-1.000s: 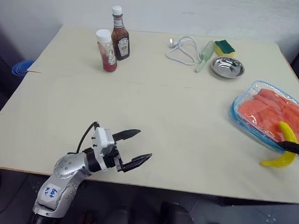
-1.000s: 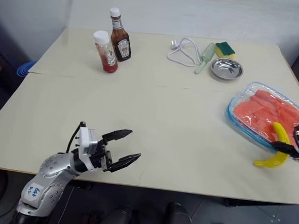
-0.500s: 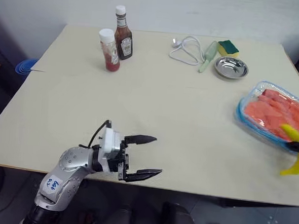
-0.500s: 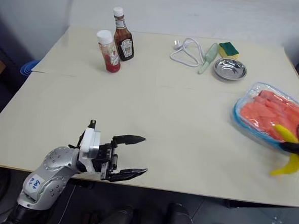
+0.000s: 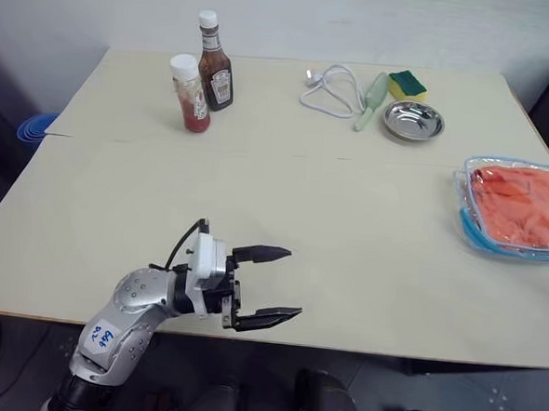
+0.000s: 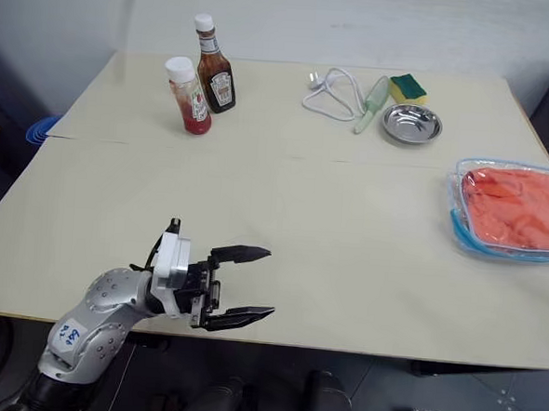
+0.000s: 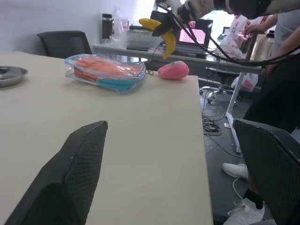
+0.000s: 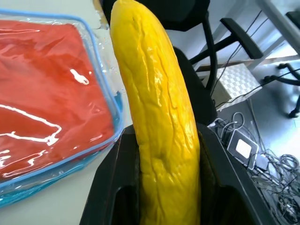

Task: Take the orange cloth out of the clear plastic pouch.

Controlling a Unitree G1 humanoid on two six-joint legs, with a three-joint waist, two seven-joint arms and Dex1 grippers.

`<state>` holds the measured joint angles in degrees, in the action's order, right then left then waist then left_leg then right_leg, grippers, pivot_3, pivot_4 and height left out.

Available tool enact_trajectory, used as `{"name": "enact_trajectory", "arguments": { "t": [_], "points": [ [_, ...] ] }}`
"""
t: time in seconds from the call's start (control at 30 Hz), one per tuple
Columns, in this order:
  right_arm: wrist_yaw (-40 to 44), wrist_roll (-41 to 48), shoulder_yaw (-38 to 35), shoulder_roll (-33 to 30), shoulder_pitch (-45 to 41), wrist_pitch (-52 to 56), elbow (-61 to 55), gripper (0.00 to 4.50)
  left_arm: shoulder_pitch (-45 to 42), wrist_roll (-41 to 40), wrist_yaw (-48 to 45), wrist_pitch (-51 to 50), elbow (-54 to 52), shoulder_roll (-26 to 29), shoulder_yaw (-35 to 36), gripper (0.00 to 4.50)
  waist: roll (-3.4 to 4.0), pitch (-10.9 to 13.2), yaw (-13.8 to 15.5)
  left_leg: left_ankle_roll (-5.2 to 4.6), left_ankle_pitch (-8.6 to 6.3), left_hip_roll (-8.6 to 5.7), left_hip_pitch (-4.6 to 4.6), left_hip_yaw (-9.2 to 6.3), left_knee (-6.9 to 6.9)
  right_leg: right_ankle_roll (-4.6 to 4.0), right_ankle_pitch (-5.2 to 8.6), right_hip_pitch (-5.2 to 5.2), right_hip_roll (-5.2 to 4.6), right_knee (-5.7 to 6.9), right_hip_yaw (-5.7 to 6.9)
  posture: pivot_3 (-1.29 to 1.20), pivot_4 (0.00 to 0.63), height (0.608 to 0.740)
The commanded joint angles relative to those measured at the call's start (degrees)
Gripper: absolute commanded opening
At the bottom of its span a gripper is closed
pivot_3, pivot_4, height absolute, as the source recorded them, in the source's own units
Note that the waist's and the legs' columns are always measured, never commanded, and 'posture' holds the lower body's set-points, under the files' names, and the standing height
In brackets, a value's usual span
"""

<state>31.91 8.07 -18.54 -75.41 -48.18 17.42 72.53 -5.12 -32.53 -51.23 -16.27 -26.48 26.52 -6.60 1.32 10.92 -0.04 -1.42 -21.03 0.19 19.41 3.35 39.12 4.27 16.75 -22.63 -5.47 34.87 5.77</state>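
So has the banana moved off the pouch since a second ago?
Yes. The banana lay across the clear plastic pouch near the table's right edge; now the right gripper holds it lifted clear, beyond that edge.

Orange cloth [image 5: 522, 204] inside clear plastic pouch [image 5: 466, 228] at table's [image 5: 284, 206] right edge.

Right edge of the clear plastic pouch [image 5: 516, 216] and orange cloth [image 5: 526, 204] cut off by frame.

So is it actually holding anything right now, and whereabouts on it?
Yes. The right gripper grips a yellow banana across its middle, lifted off the table. The left gripper is open, empty.
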Motion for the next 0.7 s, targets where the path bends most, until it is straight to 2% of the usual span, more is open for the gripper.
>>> {"name": "enact_trajectory", "arguments": {
  "t": [0.03,0.27,0.37,0.47,0.57,0.7],
  "points": [
    [0.62,0.8,-1.33,1.55,-0.21,-2.24,-0.25,1.01,0.72,1.01,1.59,1.6,-2.21,-0.26,0.97,4.5,-0.03,0.01,-0.17,0.0,0.0,0.0,0.0,0.0,0.0,0.0,0.0,0.0,0.0,0.01,-0.01,0.0,0.15,0.74],
    [11.97,3.41,-0.75,8.9,-0.74,2.12,-6.06,1.01,2.14,2.37,4.12,2.49,-2.29,-1.72,0.41,4.5,0.01,0.0,-0.06,0.03,0.02,0.03,-0.07,0.05,0.0,0.01,-0.01,0.01,0.03,0.08,-0.05,0.0,0.15,0.74],
    [18.09,6.81,-0.68,13.39,3.22,7.77,-16.03,1.01,2.09,2.88,4.64,2.94,-1.91,-1.88,0.45,4.5,0.02,0.0,0.05,0.02,0.02,0.04,-0.05,0.03,0.0,0.02,-0.01,0.0,0.02,0.07,-0.04,0.0,0.15,0.74],
    [17.84,11.44,-2.53,17.24,7.47,16.24,-28.49,1.01,1.95,2.94,4.93,3.05,-1.56,-1.91,0.74,4.5,0.01,0.0,0.27,0.02,0.02,0.05,-0.03,-0.05,0.0,0.03,-0.02,0.01,0.02,0.06,0.03,0.0,0.15,0.74],
    [19.32,14.94,-1.71,18.47,11.17,25.99,-39.6,1.01,1.76,2.74,4.96,2.92,-1.37,-1.59,1.22,4.5,0.02,0.0,0.83,0.02,0.02,0.04,0.02,-0.1,0.01,0.04,-0.02,0.0,0.0,0.09,0.06,0.0,0.15,0.74],
    [18.22,17.44,-0.55,19.59,11.02,34.11,-46.83,1.01,1.55,2.59,4.6,2.88,-0.94,-1.11,1.82,4.5,0.02,0.0,1.27,0.01,0.02,0.02,0.03,-0.11,0.01,0.05,-0.03,-0.01,-0.01,0.1,0.06,0.0,0.15,0.74]
  ]
}}
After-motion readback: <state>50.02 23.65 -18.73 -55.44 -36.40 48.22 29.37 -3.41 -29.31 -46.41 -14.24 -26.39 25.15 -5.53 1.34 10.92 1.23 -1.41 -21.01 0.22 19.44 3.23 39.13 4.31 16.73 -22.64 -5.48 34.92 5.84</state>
